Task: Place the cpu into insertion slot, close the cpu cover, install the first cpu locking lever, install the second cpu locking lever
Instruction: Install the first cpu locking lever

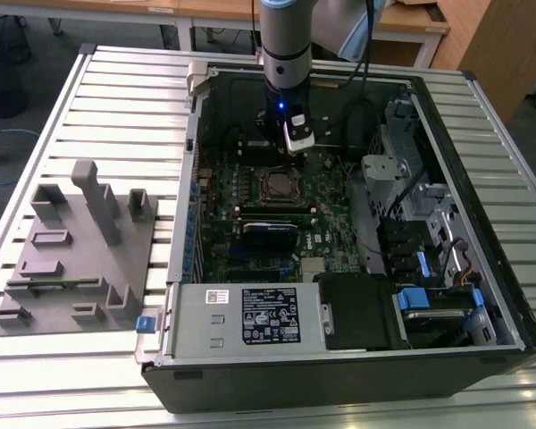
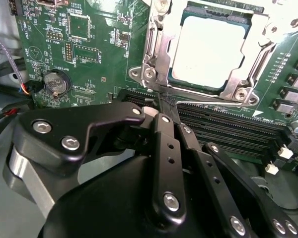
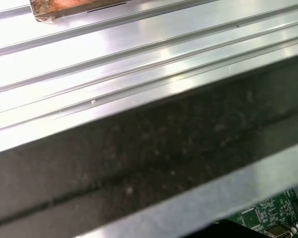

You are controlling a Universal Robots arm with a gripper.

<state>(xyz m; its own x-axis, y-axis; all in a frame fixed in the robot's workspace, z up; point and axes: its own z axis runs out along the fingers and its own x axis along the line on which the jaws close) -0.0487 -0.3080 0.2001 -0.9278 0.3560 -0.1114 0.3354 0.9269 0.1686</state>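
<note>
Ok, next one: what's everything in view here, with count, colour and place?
table: one, silver slats, under everything
computer case: one, black, open, on table
parts stand: one, grey, exterior view's left
circuit board: one, green, inside case
insertion slot: one, black, on board
cpu: one, silver, in slot
cpu cover: one, silver, framing cpu
memory slots: several, black, beside cpu
power supply: one, silver, beside board
arm: one, grey, over case
tool: one, black, above board, near cpu
</note>
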